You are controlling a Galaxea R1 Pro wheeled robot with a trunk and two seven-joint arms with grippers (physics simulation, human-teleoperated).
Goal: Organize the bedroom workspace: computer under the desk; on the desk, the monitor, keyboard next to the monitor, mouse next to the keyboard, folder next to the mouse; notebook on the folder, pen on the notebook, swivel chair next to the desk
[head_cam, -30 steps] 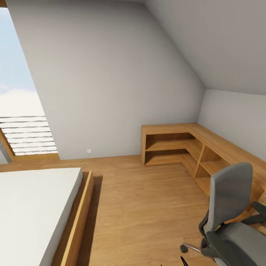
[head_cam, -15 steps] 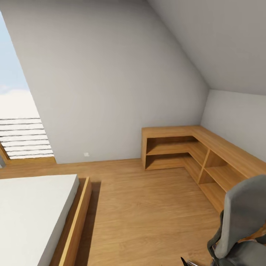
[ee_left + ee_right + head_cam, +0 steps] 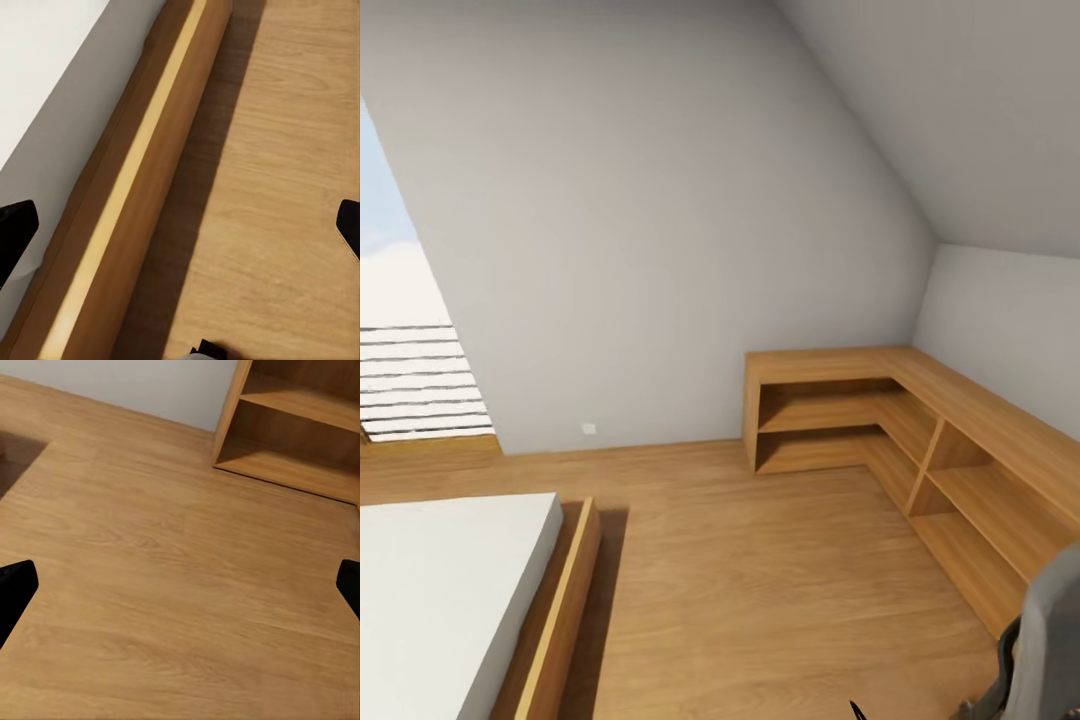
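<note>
Part of the swivel chair (image 3: 1050, 650), its grey back, shows at the lower right corner of the head view. My left gripper (image 3: 180, 229) is open over the wooden floor beside the bed frame (image 3: 127, 202), its black fingertips (image 3: 15, 229) wide apart with nothing between them. My right gripper (image 3: 180, 589) is open too, above bare floor in front of the light-wood cabinet (image 3: 300, 427), and its fingertips (image 3: 13, 585) hold nothing.
A bed (image 3: 450, 580) with a white mattress and wooden frame fills the lower left. Low L-shaped light-wood cabinets (image 3: 920, 430) run along the right wall under a sloped ceiling. A window (image 3: 400, 330) is at the far left. Wooden floor (image 3: 760, 570) lies between them.
The whole head view has shifted as the camera moved: the swivel chair has slid toward the lower right corner and is now mostly cut off. Bed and cabinets sit lower in the picture.
</note>
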